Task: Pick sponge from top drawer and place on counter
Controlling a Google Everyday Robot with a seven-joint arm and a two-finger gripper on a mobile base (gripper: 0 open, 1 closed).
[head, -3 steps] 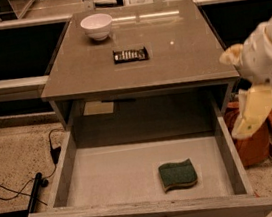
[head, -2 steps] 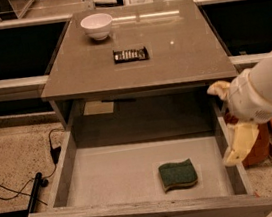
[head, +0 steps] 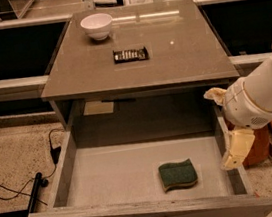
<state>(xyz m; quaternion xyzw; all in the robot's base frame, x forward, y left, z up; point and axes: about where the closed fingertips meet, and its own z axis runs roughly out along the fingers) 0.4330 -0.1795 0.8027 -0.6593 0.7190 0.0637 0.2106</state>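
Observation:
The sponge [head: 177,175] lies dark green face up on the pale floor of the open top drawer [head: 73,162], front right of middle. The counter [head: 179,54] is the glossy grey-brown top above it. My gripper [head: 221,129] hangs over the drawer's right wall, up and to the right of the sponge and not touching it. It is open and empty, with one cream finger [head: 237,149] pointing down and the other [head: 215,94] higher up.
A white bowl [head: 97,25] and a flat black remote-like object [head: 130,54] sit on the counter. An orange-brown bag [head: 265,144] stands on the floor right of the drawer. Cables and a dark pole [head: 29,206] lie on the floor at left.
My gripper and arm have moved left and down, from beside the counter's right edge to over the drawer's right wall, nearer the sponge. The sponge has not moved.

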